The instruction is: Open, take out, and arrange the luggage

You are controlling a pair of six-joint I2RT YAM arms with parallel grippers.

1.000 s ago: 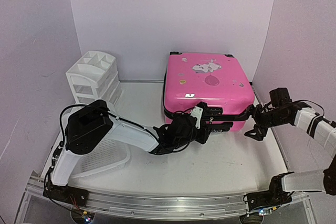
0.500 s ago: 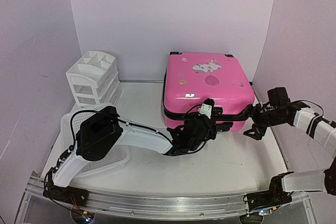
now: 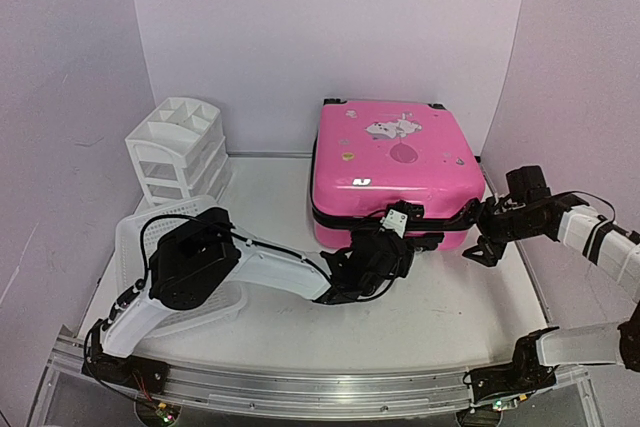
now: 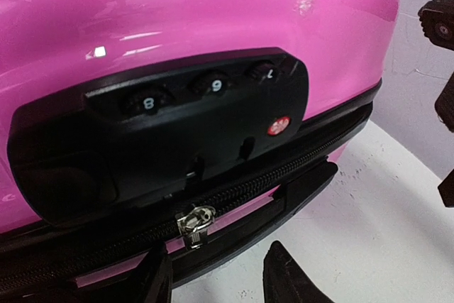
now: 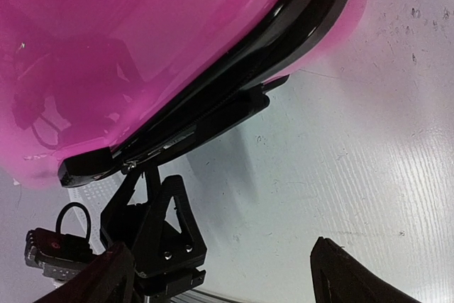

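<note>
Left pincer (image 4: pixel 216 255) part-open, empty: lift onto zipper pull (image 4: pixel 193 222) (just above), pinch squarely, drag along luggage (image 4: pixel 213 12); right pincer (image 5: pixel 216 260) wide, empty.

Luggage (image 3: pixel 380 175): glossy pink shell, matt black trim
The shell is smooth, shiny hard plastic (it mirrors the light); the lock panel (image 4: pixel 163 133) is matt black plastic; the zipper pull (image 4: pixel 193 221) is bright metal; the table (image 5: pixel 369 161) is white, matt, faintly scuffed.

Lab booth, plain white walls (image 3: pixel 330 27)
</note>
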